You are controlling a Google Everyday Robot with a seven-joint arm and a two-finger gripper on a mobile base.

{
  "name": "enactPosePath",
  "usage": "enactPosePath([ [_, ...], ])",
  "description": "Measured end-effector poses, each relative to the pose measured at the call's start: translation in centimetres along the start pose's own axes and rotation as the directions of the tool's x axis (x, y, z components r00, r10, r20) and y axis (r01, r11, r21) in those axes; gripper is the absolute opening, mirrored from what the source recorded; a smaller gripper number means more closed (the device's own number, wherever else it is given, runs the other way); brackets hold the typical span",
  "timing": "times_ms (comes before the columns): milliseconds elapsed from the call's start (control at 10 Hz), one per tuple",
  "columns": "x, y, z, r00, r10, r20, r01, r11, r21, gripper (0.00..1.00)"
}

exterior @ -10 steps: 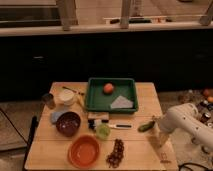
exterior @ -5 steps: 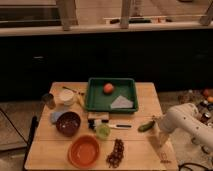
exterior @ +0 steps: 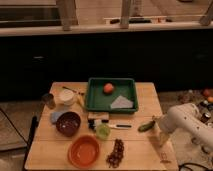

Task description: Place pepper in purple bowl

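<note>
Bare tabletop [exterior: 135, 147] between right-edge gripper [exterior: 156, 131] and purple bowl [exterior: 68, 123], green cup [exterior: 103, 131] and marker [exterior: 119, 126] midway.

The surface [exterior: 135, 152] is light tan wood. On it lies a deep green tray [exterior: 95, 101] with an orange-red ball [exterior: 108, 88] and a pale grey-white sheet [exterior: 122, 103] inside. The purple bowl [exterior: 68, 123] is dark maroon-purple, partly over a pale blue cloth [exterior: 55, 116]. The orange bowl [exterior: 84, 151] is bright orange, the white bowl [exterior: 66, 96] creamy white, the cup [exterior: 103, 131] pale green. A dark brown beaded cluster [exterior: 117, 153] lies by the orange bowl. The pepper [exterior: 146, 126] is green. The arm [exterior: 187, 117] is white; its jaws, pale cream, are at the surface's right edge, just beside the pepper.
</note>
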Motion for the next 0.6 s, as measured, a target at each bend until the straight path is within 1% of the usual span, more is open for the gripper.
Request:
enactPosePath([
  [200,-0.04,0.05,-0.02,1.0,-0.003,-0.001,0.003,1.0,-0.001,0.8],
  [500,-0.67,0.26,-0.27,0.999,-0.034,-0.001,0.034,0.999,-0.009,0.8],
  [600,-0.97,0.17,-0.4,0.999,-0.042,0.005,0.042,0.999,-0.008,0.8],
])
